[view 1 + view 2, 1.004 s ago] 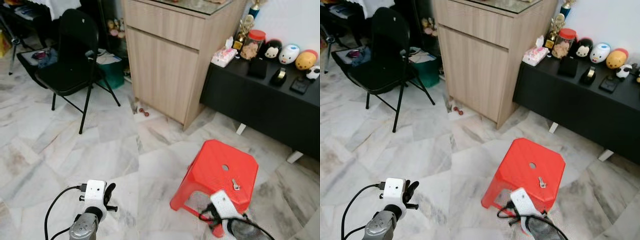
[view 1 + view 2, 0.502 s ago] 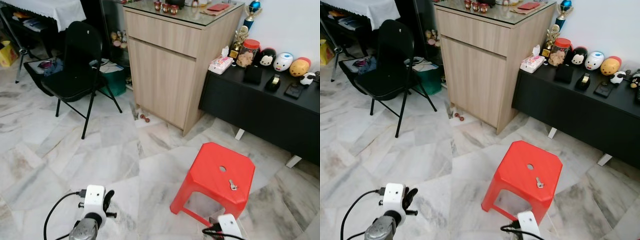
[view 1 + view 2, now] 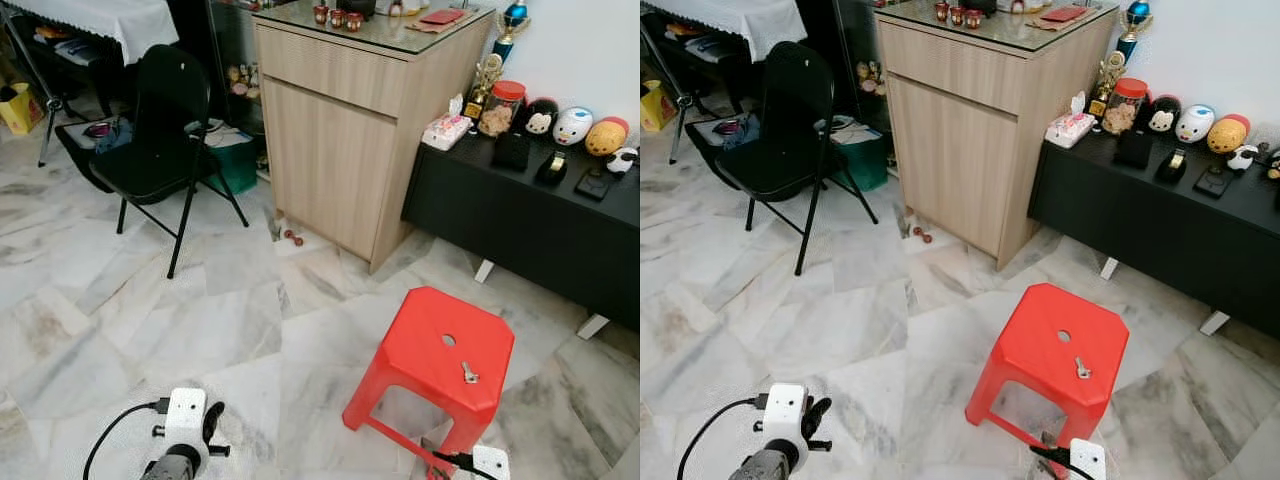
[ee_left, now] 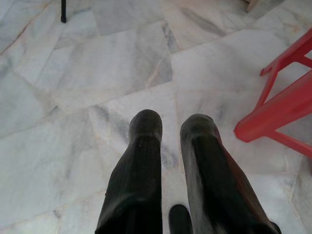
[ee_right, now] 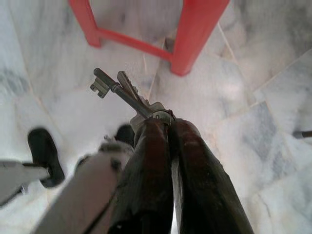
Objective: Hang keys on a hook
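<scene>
Two keys (image 5: 119, 90) pinched in your right gripper (image 5: 163, 124), fingers closed on bow end, shafts pointing forward past fingertips, low beside stool (image 3: 432, 350). Another key (image 3: 468, 373) on stool top. No hook visible. Left gripper (image 4: 170, 129) slightly parted, empty.

Red stool (image 3: 430, 350) (key (image 3: 468, 373) on top)

Marble floor (image 3: 200, 320), red stool (image 3: 435, 355), wooden cabinet (image 3: 350, 130).
</scene>
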Tool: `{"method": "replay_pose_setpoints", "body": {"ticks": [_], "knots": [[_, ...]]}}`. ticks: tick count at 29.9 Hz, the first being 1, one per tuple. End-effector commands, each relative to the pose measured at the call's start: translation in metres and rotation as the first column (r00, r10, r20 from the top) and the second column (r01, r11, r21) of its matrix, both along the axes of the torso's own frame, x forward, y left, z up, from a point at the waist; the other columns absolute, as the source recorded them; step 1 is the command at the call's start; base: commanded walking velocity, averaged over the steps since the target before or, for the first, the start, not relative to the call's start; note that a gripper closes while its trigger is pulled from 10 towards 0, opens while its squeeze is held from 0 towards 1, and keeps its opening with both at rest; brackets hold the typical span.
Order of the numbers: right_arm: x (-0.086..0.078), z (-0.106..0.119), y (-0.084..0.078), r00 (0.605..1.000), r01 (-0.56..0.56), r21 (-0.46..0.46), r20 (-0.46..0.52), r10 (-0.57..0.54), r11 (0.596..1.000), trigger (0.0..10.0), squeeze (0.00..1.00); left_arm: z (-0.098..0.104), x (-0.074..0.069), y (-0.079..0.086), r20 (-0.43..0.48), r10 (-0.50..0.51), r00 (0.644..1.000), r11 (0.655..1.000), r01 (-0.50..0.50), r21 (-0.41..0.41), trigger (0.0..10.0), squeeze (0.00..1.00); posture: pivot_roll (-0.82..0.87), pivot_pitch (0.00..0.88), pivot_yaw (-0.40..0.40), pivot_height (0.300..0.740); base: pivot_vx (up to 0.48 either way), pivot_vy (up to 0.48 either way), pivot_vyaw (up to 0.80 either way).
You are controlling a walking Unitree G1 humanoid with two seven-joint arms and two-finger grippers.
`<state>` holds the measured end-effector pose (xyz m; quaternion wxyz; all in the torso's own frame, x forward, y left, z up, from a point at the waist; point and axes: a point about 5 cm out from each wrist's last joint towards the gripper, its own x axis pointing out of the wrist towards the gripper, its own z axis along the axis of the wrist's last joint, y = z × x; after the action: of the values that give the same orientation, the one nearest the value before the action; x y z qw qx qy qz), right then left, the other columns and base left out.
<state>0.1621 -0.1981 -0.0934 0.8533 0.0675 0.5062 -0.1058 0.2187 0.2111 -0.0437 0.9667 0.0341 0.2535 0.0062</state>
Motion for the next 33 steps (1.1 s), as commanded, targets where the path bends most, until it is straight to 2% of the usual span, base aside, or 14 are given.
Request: {"method": "replay_pose_setpoints", "body": {"ticks": [1, 4, 9, 17, 28, 33], "knots": [[0.0025, 0.0014, -0.0008, 1.000, 0.020, 0.001, 0.022, -0.020, 1.000, 10.0, 0.00, -0.0062, -0.0075, -0.0003, -0.042, -0.008, 0.999, 1.000, 0.008, 0.012, 10.0, 0.00, 0.16, 0.003, -0.046, 0.740, 0.000, 0.000, 0.00], [0.0031, 0.0015, -0.0002, 0.999, 0.047, 0.016, 0.026, -0.048, 0.999, 10.0, 0.00, -0.0064, -0.0081, 0.0001, -0.045, -0.010, 0.999, 1.000, 0.011, 0.021, 10.0, 0.00, 0.16, 0.003, -0.046, 0.740, 0.000, 0.000, -0.14], [0.0031, 0.0016, -0.0012, 0.997, 0.066, 0.022, 0.031, -0.067, 0.998, 10.0, 0.00, -0.0062, -0.0079, 0.0011, -0.043, -0.005, 0.999, 1.000, 0.006, 0.024, 10.0, 0.00, 0.16, 0.023, -0.053, 0.740, 0.000, -0.248, -0.71], [-0.0020, 0.0000, -0.0054, 0.994, 0.109, 0.021, 0.013, -0.109, 0.994, 10.0, 0.00, -0.0055, -0.0074, 0.0009, -0.035, -0.002, 0.999, 1.000, 0.003, 0.020, 10.0, 0.00, 0.16, 0.036, -0.054, 0.740, 0.000, -0.422, -0.73], [0.0043, 0.0025, -0.0047, 0.990, 0.135, 0.041, 0.036, -0.137, 0.990, 10.0, 0.00, -0.0044, -0.0071, 0.0026, -0.028, -0.008, 1.000, 0.999, 0.009, 0.030, 10.0, 0.00, 0.17, 0.046, -0.055, 0.740, 0.000, -0.404, -0.73], [0.0057, 0.0030, -0.0041, 0.988, 0.147, 0.048, 0.039, -0.149, 0.988, 10.0, 0.00, -0.0047, -0.0079, 0.0028, -0.028, -0.006, 1.000, 1.000, 0.007, 0.028, 10.0, 0.00, 0.17, 0.050, -0.056, 0.740, 0.000, 0.000, -0.74]]}}
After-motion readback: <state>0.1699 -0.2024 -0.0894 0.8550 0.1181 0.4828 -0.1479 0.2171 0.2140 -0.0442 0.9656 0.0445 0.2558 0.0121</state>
